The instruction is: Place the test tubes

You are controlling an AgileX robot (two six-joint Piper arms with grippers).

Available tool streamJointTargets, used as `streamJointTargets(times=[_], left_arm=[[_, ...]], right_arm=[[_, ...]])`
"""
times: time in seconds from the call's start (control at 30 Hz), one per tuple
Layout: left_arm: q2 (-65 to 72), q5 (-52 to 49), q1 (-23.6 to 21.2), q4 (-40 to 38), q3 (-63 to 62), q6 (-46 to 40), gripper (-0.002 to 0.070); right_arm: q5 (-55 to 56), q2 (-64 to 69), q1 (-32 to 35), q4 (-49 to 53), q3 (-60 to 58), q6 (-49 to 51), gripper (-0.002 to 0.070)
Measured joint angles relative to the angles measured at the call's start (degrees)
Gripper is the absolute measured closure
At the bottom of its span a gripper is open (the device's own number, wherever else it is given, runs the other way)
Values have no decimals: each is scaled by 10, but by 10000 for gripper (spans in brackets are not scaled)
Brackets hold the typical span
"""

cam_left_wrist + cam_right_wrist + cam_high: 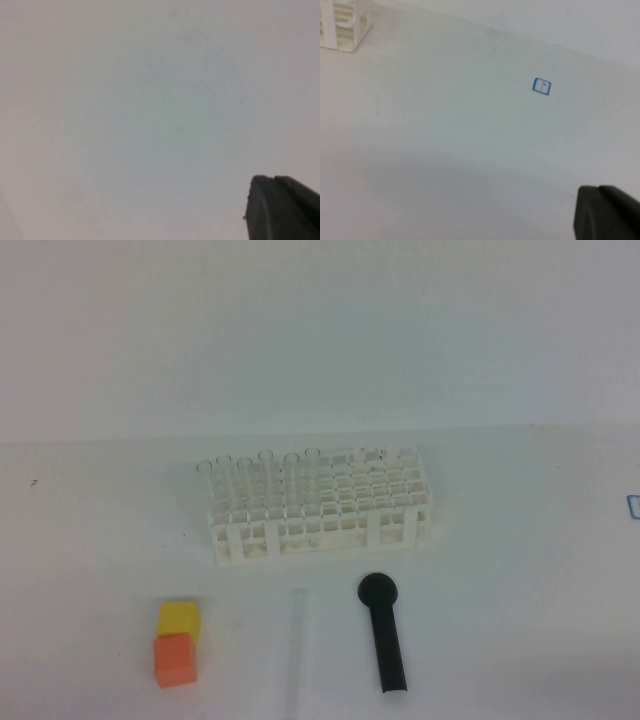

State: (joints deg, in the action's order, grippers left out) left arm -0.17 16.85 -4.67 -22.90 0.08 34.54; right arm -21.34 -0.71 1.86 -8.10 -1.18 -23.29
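High view: test tube [297,650] points at the rack [318,505]

It lies flat on the desk [520,570], long axis toward the rack, slightly left of centre. Left wrist view: left hand [282,207] over bare desk, probably nearer; its grip cannot be told. Right wrist view: right hand [607,212] beyond the rack's right end; grip likewise unclear.

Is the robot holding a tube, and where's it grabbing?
Nothing is held. The loose test tube lies untouched on the table; the left gripper and right gripper are outside the high view, over bare table.
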Motion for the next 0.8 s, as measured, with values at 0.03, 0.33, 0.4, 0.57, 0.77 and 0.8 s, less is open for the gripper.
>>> streamJointTargets(times=[0.03,0.33,0.4,0.57,0.77,0.8], left_arm=[[0,13,0,0,0,33,676],[1,56,0,533,-56,410,676],[11,51,0,714,-94,556,676],[129,119,0,1191,-187,901,676],[346,310,-4,1240,-287,935,676],[382,323,-4,1240,-299,932,676]], right_arm=[[0,0,0,0,0,0,678],[0,0,0,0,0,0,678],[0,0,0,0,0,0,678],[0,0,0,0,0,0,678],[0,0,0,0,0,0,678],[0,0,0,0,0,0,678]])
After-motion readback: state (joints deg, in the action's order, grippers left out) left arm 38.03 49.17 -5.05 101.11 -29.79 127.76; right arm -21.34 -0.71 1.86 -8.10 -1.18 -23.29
